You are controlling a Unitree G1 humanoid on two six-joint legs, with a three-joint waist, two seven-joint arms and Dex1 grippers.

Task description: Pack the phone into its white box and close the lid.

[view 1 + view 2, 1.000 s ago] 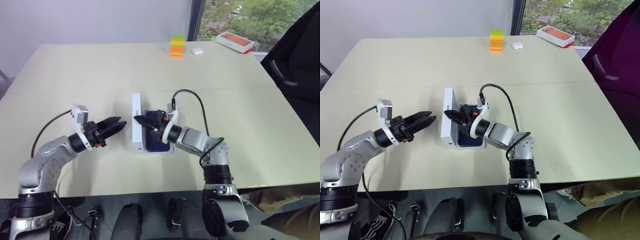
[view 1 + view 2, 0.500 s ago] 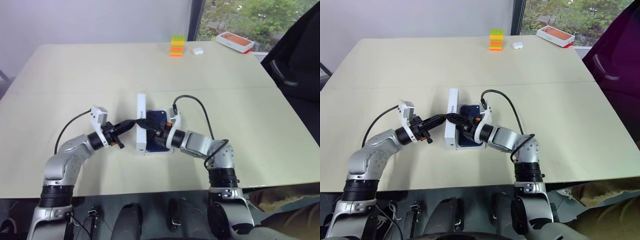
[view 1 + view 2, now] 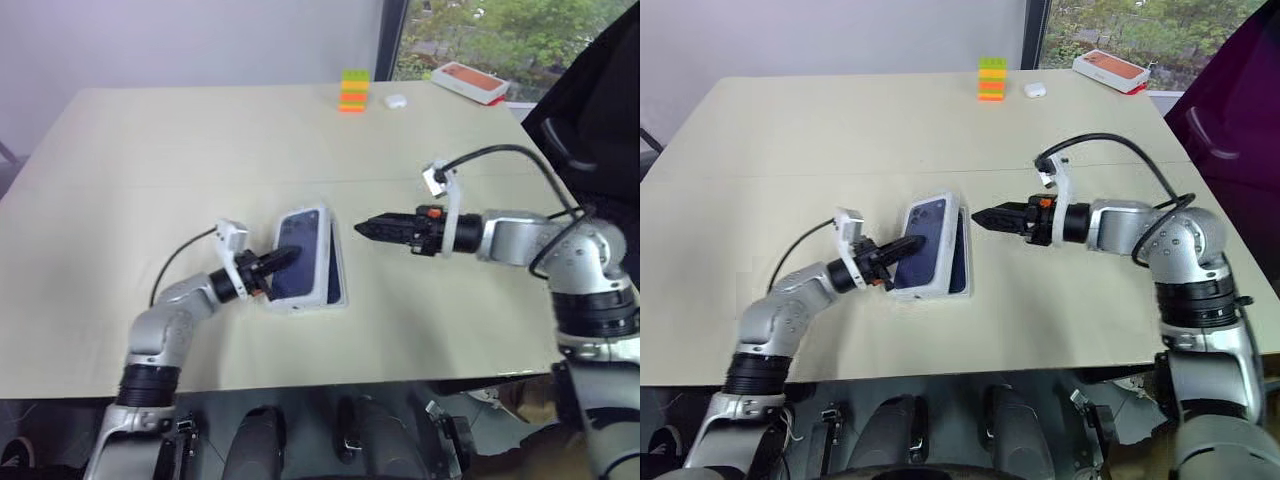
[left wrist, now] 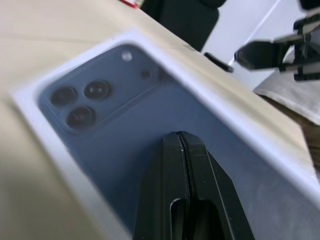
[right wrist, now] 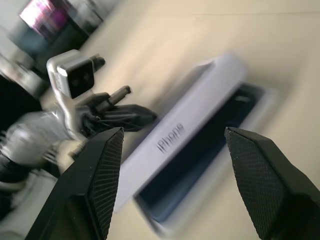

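The lid (image 3: pixel 303 256), white with a dark blue phone picture on top, leans tilted over the white box (image 3: pixel 330 303) at the table's middle. One long side of the lid is still raised. Under it the dark phone (image 3: pixel 336 277) lies in the box, a strip of it showing beside the lid. My left gripper (image 3: pixel 292 254) is shut, its tips resting on the lid's printed face (image 4: pixel 125 115). Clear of the box on its right, my right gripper (image 3: pixel 362 228) hovers open with nothing between its fingers (image 5: pixel 95 175), pointing at the lid (image 5: pixel 192 135).
At the table's far edge stand a stack of coloured blocks (image 3: pixel 353 91), a small white case (image 3: pixel 395 101) and an orange-topped box (image 3: pixel 470 83). A dark chair (image 3: pixel 590 130) stands beside the table on the right.
The lid, standing on edge at the box's left side, has tipped over onto the box. My right gripper opened and drew back to the right. My left gripper came in against the lid.
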